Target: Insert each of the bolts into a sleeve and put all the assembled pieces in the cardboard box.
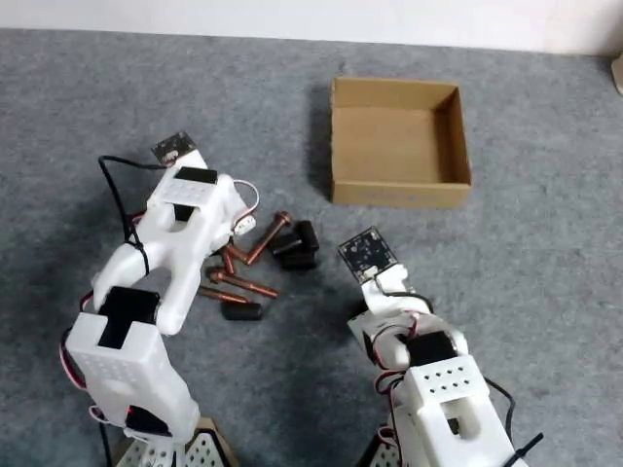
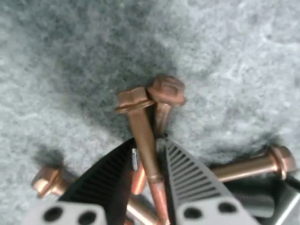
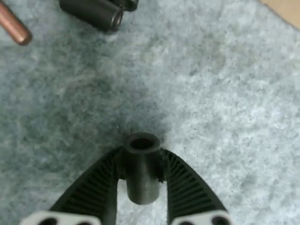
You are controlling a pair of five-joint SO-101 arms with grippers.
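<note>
My left gripper [image 2: 150, 146] is shut on the shank of a copper bolt [image 2: 139, 124], whose hex head points away from the fingers. A second bolt [image 2: 166, 91] lies right behind it on the carpet, with others to either side [image 2: 255, 166] [image 2: 47, 180]. My right gripper [image 3: 140, 157] is shut on a black sleeve [image 3: 140, 173] held upright, open bore up, just above the carpet. In the high view the loose bolts [image 1: 266, 240] and sleeves [image 1: 296, 245] lie between the arms, and the cardboard box [image 1: 399, 193] stands open beyond them.
One black sleeve [image 1: 241, 311] lies apart near the left arm. Two more sleeves [image 3: 96, 11] and a bolt tip [image 3: 14, 29] lie beyond the right gripper. Grey carpet covers the table, with free room to the right of the box and the pile.
</note>
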